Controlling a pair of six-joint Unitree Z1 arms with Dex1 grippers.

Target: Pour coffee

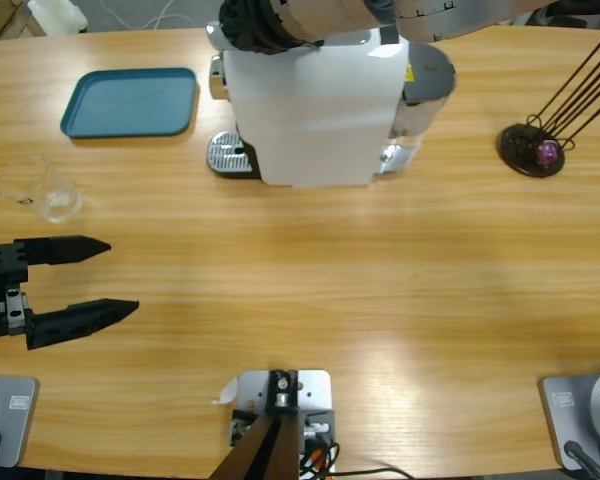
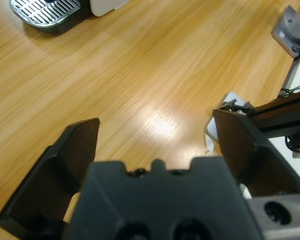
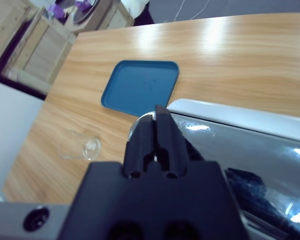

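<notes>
Glass tumbler [image 1: 58, 200] at left edge of high view, below the teal tray [image 1: 130, 101], above the left gripper [image 1: 105, 278]. Apparently standing upright, rim toward upper left; same in right wrist view [image 3: 85, 146], left of centre. Clear, thin-walled, nearly lost against the wood grain. The coffee [image 1: 52, 203]: no tan liquid made out with certainty; too faint to confirm.

Handling judgement: light, rigid, smooth, slippery against hard black jaws, breakable under a hard squeeze. Best taken across the cylindrical wall near mid-height, not at the rim. If truly upright, free to tip when nudged. The fainter clear outline [image 1: 18, 178] just upper left is its own upper part and rim.

Left gripper: jaws spread wide, nothing between them, over bare table [image 1: 310, 290] at lower left of high view, apart from the tumbler. Left wrist view shows only wood between the jaws and a ribbed metal drip grate [image 2: 45, 10] at upper left.

Right gripper [image 3: 154, 131]: jaws pressed together, holding nothing, above the glossy top of the white coffee machine [image 1: 315, 110], top centre of high view.

Materials: table of warm varnished wood with straight grain and glare patches; tray of matte plastic with rounded corners; black round stand [image 1: 531, 150] at upper right holding thin dark rods and a purple item.
</notes>
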